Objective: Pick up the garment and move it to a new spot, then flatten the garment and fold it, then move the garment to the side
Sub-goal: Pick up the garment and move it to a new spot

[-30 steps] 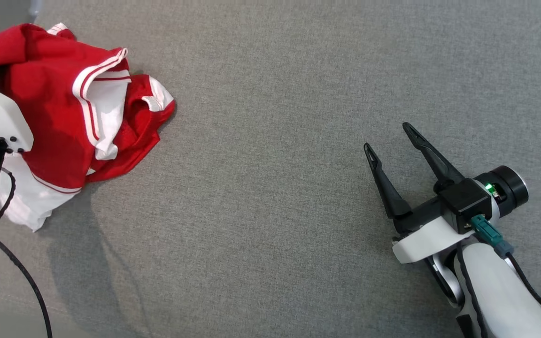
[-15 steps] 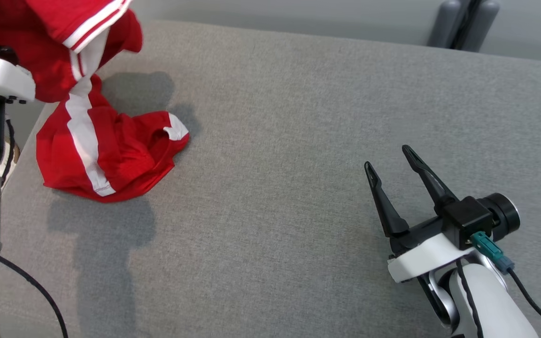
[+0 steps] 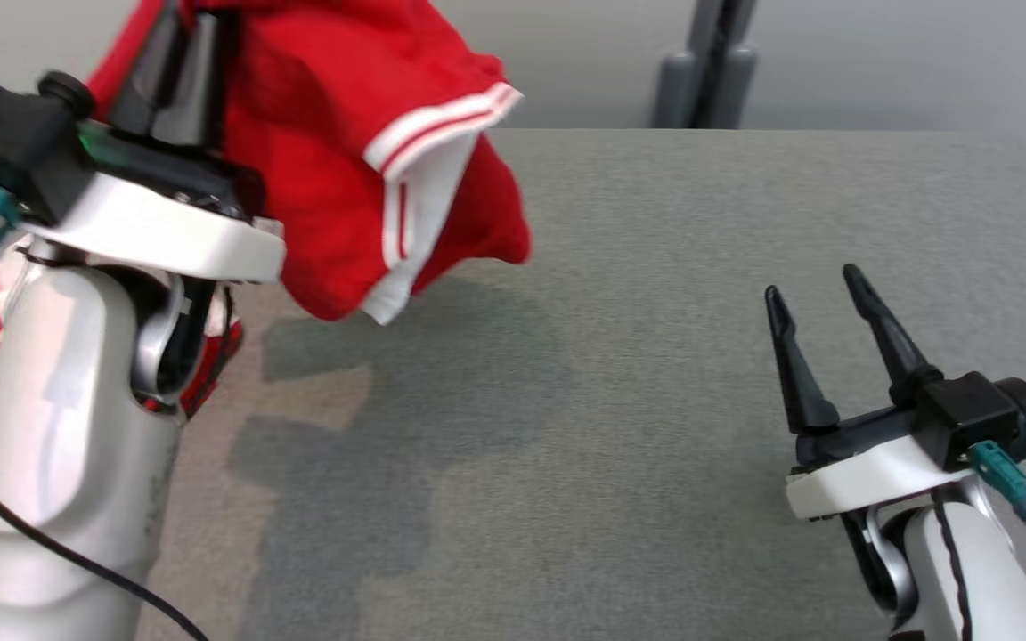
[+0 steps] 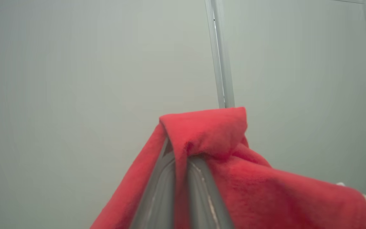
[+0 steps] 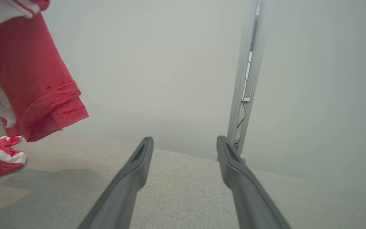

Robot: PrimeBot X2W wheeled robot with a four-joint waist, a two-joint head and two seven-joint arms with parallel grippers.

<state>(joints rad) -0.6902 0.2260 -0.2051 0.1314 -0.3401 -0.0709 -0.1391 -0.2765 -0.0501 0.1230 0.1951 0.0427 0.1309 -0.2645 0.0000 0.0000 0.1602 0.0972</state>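
At the near right corner of the grey cloth-covered table (image 3: pixel 655 401), the right arm's pale forearm (image 3: pixel 967 570) rises into the head view. The right gripper (image 3: pixel 814 283) sits above it, its two dark fingers spread wide apart with nothing between them. They point toward the far edge, over bare cloth. In the right wrist view the same fingers (image 5: pixel 132 178) stand well apart above the table top.

At the near left corner the left arm's pale forearm (image 3: pixel 59 401) stands tall, with a black cable (image 3: pixel 50 543) trailing off it. The left gripper (image 3: pixel 183 44) points up and away. Its fingers are pressed together and clamped on the red shirt with white stripes (image 3: pixel 326 133). The left wrist view shows red fabric pinched between the fingers and folded over their tips.

The shirt hangs from that grip above the left part of the table, toward the far edge. A white-trimmed sleeve opening (image 3: pixel 442 116) juts toward the right, and the visible hanging hem is clear of the surface. A dark shadow (image 3: pixel 406 365) lies on the cloth beneath it. In the right wrist view, a red and white bunch of fabric rests on the table near the left edge. Whether it joins the hanging part cannot be told.

Beyond the far edge stands a grey upright post (image 3: pixel 709 62) against a pale wall (image 3: pixel 878 53).
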